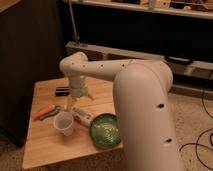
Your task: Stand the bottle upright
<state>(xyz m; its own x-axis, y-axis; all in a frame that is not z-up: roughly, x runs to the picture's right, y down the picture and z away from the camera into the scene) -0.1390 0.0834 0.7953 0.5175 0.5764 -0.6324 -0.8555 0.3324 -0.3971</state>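
Observation:
The bottle [82, 116] is a small whitish one lying on its side on the wooden table [42, 145], between the translucent cup [64, 123] and the green bowl [105, 131]. My gripper [79, 101] hangs from the white arm [100, 67], pointing down just above and behind the bottle. Its fingers are spread open with nothing between them, and they do not touch the bottle.
An orange-handled tool [44, 111] lies left of the cup. A small black object [62, 91] sits at the back of the table, left of the gripper. My bulky forearm [145, 115] hides the table's right side. A dark cabinet stands to the left.

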